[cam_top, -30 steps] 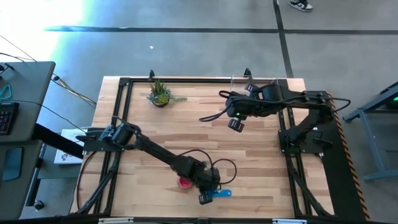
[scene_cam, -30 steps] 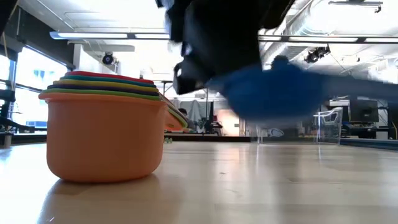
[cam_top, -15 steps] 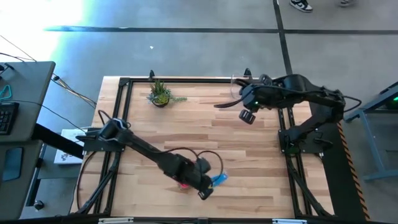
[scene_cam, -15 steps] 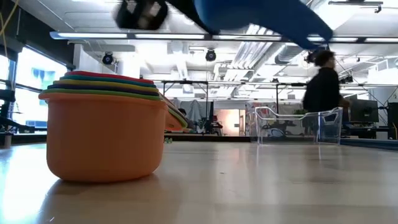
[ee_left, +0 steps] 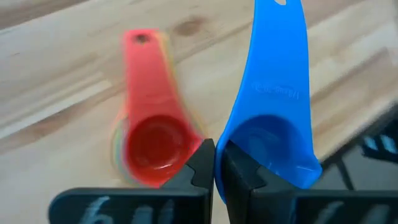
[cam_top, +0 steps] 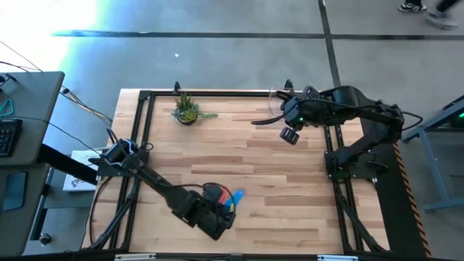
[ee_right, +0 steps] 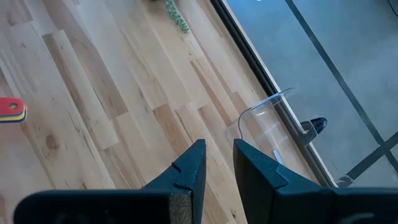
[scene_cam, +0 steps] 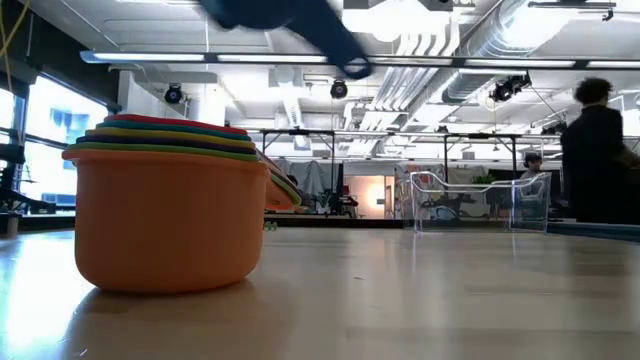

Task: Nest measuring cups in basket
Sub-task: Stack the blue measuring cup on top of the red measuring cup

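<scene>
The measuring cups stand nested in a stack near the table's front edge, orange outermost (scene_cam: 165, 230) and red on top (ee_left: 152, 146), (cam_top: 212, 191). A blue measuring cup (ee_left: 270, 124), (cam_top: 236, 196) hangs in the air beside the stack, with my left gripper (ee_left: 216, 165), (cam_top: 226, 209) shut on it. The clear basket (cam_top: 279, 98), (ee_right: 267, 121), (scene_cam: 480, 200) stands at the table's far edge. My right gripper (cam_top: 290, 135), (ee_right: 219, 165) hovers high just in front of the basket, with a narrow gap and nothing between its fingers. My left gripper pinches the blue cup's bowl at its rim (ee_left: 231, 149) between its two fingers, on the side away from the handle. The fingers slant down from the near side. The cup is lifted clear of the table, its handle (ee_left: 280, 56) pointing away from the gripper.
A small potted plant (cam_top: 186, 109) stands at the far left of the table. A black metal frame (cam_top: 217, 93) runs round the tabletop. A person (scene_cam: 600, 150) passes in the room beyond the table. Bare wood lies between the stack and the basket.
My left gripper has risen with the blue cup, gone toward the table's left edge and rolled about its own line. The cup has swung round from the stack's right side, and its handle now points toward the far edge. My right gripper has drawn a little toward the basket.
</scene>
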Available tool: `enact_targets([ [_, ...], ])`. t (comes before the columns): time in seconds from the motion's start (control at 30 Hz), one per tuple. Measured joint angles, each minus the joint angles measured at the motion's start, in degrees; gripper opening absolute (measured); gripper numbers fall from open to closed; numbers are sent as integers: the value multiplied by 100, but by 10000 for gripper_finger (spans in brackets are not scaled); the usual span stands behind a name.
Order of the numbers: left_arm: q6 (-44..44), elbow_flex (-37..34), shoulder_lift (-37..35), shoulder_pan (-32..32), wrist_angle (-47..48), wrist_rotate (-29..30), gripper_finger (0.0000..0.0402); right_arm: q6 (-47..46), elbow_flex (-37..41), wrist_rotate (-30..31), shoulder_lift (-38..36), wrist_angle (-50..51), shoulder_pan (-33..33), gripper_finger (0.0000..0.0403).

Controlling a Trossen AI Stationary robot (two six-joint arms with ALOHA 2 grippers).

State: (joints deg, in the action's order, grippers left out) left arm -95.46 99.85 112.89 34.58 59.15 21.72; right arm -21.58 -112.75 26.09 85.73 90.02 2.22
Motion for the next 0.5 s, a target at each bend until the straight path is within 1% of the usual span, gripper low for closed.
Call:
enact_targets([
  [0.17,-886,-7,6,160,462,232,8,0,0,-6,0,0,2,73],
  [0.27,-1305,-7,6,236,610,269,8,-50,0,-22,0,0,2,73],
  [0.5,-1880,-3,95,305,1011,243,8,-63,0,-112,2,0,7,73],
])
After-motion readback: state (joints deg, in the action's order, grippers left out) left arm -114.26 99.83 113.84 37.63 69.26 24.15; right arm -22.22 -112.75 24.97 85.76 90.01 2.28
